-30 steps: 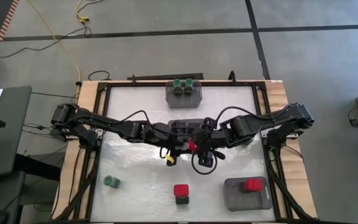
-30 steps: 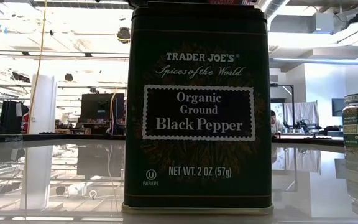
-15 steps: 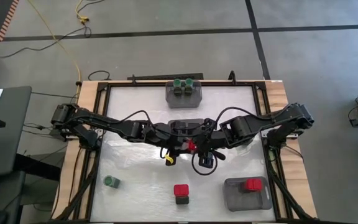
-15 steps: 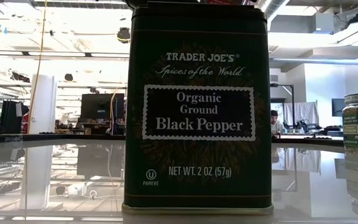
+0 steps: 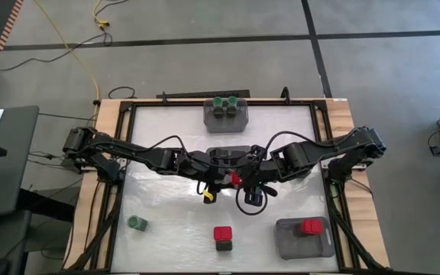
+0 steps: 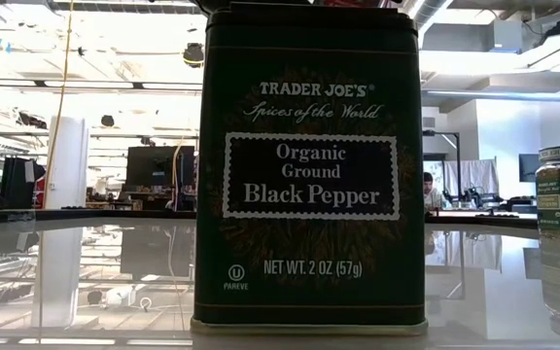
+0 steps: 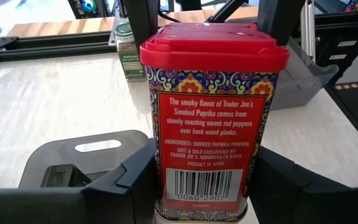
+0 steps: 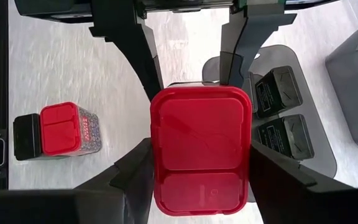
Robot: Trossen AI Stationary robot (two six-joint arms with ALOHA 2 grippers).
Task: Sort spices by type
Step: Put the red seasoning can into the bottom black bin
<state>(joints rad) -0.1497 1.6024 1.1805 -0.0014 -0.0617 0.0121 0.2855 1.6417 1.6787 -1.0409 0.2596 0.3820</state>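
Observation:
A paprika tin [image 5: 235, 179] with a square red cap hangs over the table's middle, between both grippers. My left gripper [image 7: 204, 180] comes from the table's left and is shut on the tin's lower body. My right gripper [image 8: 201, 177] comes from the right, slanting down, and is shut on the red cap. On the table near the front edge stand a red-capped paprika tin [image 5: 222, 237], a black-topped tin and a green-capped jar [image 5: 137, 222]. My left gripper pinches the tin's two narrow side walls [image 7: 157, 180] low on the body, between its two fingers. The fingers come nearly level from the table's left. The tin stands upright, cap up, clear of the table. My right gripper has its two fingers [image 8: 138, 177] against opposite side edges of the red cap [image 8: 157, 165]. They come slanting down from the table's right, above my left gripper's fingers.
A grey bin [image 5: 226, 114] at the far edge holds green-capped jars. Under the grippers, a centre bin [image 5: 228, 155] holds black-topped tins [image 8: 277, 92]. A bin [image 5: 304, 238] at the near right holds one red-capped tin. The near left has a green-capped jar.

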